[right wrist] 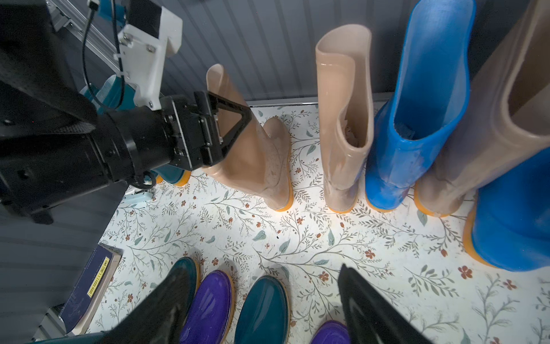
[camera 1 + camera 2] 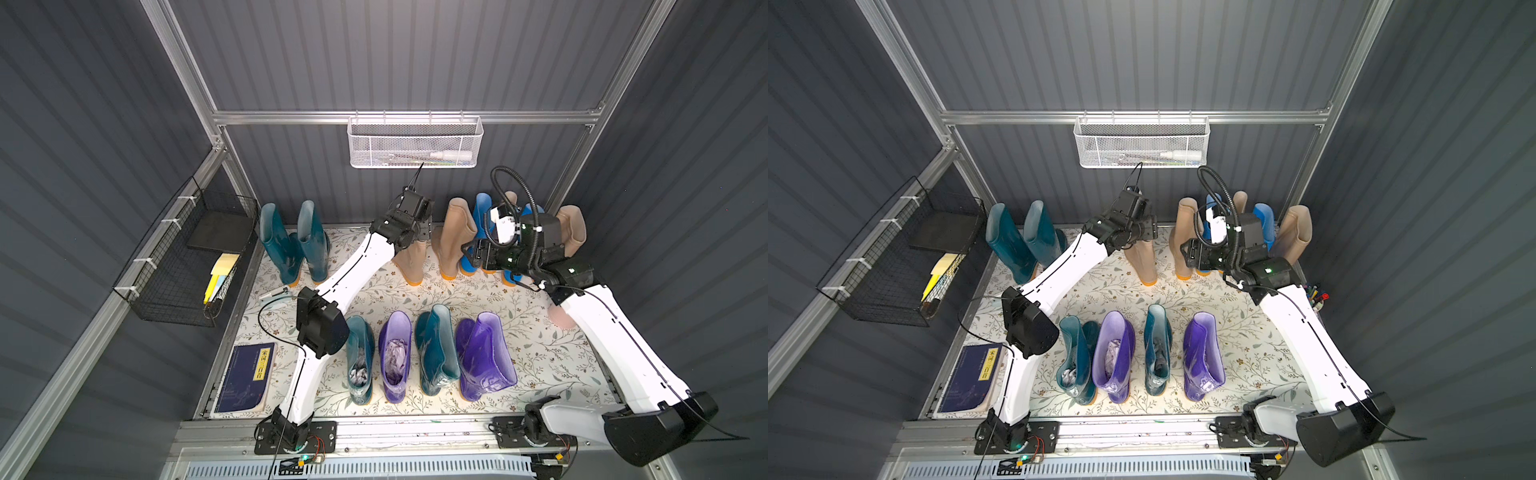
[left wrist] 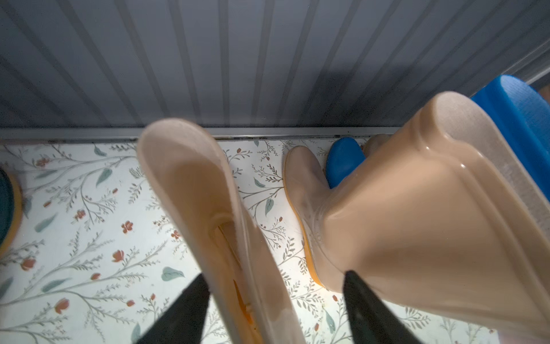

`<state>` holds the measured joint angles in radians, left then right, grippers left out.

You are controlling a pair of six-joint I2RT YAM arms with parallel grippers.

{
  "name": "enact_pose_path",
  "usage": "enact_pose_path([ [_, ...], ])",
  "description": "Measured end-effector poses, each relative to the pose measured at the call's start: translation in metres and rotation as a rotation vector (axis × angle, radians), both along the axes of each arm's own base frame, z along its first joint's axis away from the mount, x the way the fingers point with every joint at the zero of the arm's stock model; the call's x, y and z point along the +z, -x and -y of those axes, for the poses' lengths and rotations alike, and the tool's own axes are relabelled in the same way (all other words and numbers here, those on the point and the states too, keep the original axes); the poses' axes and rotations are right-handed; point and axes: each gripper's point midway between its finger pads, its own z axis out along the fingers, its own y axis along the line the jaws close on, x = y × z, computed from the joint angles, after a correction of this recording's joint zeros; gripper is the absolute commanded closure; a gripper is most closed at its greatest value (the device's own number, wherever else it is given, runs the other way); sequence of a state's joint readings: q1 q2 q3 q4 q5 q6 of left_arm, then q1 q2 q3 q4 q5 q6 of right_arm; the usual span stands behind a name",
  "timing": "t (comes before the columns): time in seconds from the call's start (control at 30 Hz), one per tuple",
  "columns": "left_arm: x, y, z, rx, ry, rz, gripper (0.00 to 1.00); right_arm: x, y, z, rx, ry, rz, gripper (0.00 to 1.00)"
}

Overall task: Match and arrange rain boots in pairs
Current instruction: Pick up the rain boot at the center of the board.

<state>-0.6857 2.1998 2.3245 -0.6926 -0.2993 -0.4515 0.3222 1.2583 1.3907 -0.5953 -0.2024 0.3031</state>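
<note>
Grip comes first here: your left pincer [image 3: 273,275] straddles the upper shaft of a beige boot [image 3: 184,178] at the back of the floral counter [image 3: 74,238]. One finger [image 3: 190,312] sits just beside the shaft wall. Bare counter shows between the other finger and the rubber, so the jaws are open around the boot, not clamped on it. You take it high on the shaft, I judge, because the soft wall there is narrow enough to fit between the jaws, which the foot is not.

That boot stands near but apart from a second beige boot [image 2: 455,237]. Beyond it the back row mixes colours: the blue boots [image 2: 482,216] alternate with two more beige boots [image 2: 571,228]. That is probably why you single this one out, to bring it to a mate. The teal pair [image 2: 297,245] at the back, on the left arm's side, already stands side by side.

Your right pincer [image 1: 262,269] hangs wide open and empty over the bare strip between the rows, clear of the left arm. Below it the front row [image 2: 432,353] runs teal, purple, teal, purple, so nothing there is matched yet. Close gently: the shaft will likely buckle, and the boot may tip if you pull sideways.
</note>
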Motion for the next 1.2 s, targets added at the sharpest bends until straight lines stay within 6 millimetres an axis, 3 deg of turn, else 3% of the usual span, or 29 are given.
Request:
enact_pose_path([
  [0.1,0.003,0.000,0.000,-0.008,-0.004,0.008,0.71,-0.004,0.002,0.001,-0.003,0.000,-0.009,0.18],
  [0.47,0.009,-0.002,-0.007,-0.043,-0.044,0.013,0.98,-0.008,0.003,0.002,-0.008,0.001,-0.017,0.18],
  [1.0,0.014,-0.010,-0.037,-0.093,-0.144,0.017,1.00,-0.008,0.003,0.002,-0.009,-0.002,-0.017,0.19],
  [1.2,0.024,-0.008,-0.064,-0.080,-0.174,0.014,1.00,-0.009,0.003,0.000,-0.008,-0.010,-0.025,0.19],
])
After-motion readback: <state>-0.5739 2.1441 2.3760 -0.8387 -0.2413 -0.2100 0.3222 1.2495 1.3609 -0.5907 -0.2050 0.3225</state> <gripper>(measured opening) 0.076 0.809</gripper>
